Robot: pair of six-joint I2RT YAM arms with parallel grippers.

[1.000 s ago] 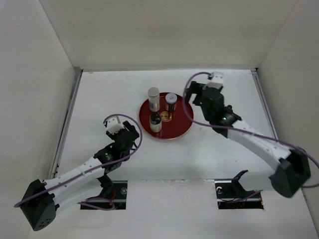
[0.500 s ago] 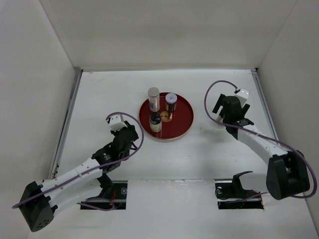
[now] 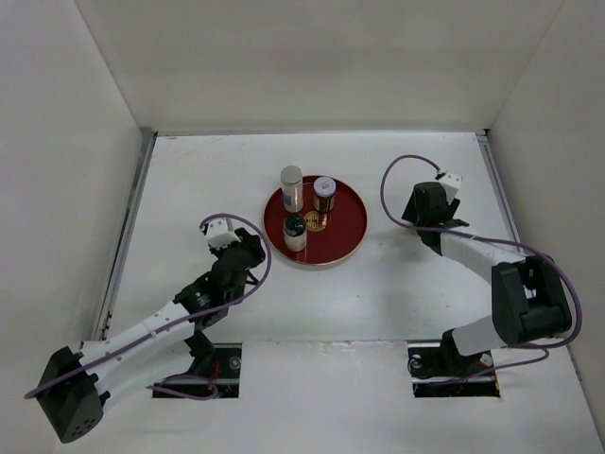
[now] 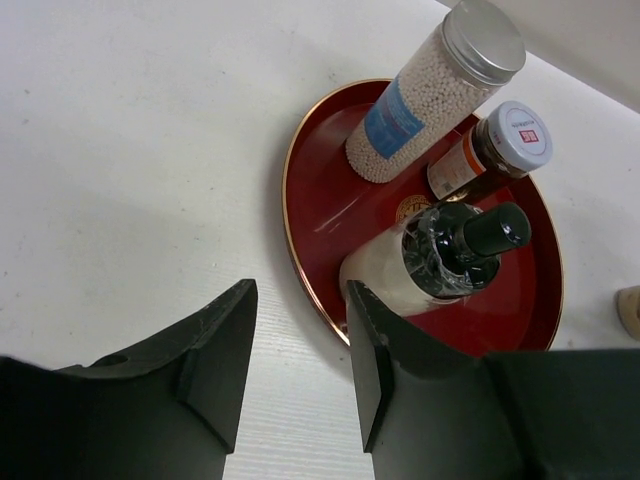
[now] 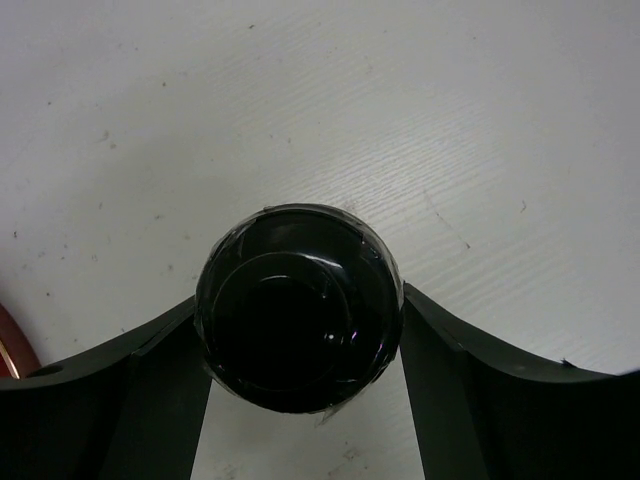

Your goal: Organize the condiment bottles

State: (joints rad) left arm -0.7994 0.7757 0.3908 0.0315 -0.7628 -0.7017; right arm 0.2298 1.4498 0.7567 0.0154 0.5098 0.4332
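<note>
1. Left pincer is held narrowly parted and empty, just short of the red plate.
2. On the plate are stood the dark-capped bottle, then the brown jar and tall cylinder.
3. Right pincer, swung right of the plate within the last second, is now closed round a dark round cap on the table. This is judged to be a further bottle being fetched.

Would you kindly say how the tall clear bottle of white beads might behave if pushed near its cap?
Tall and narrow on the round red lacquer plate, the tall clear bottle of white beads would probably tip rather than slide. Filled almost to its grey metal cap, it likely feels heavy for its size.
</note>
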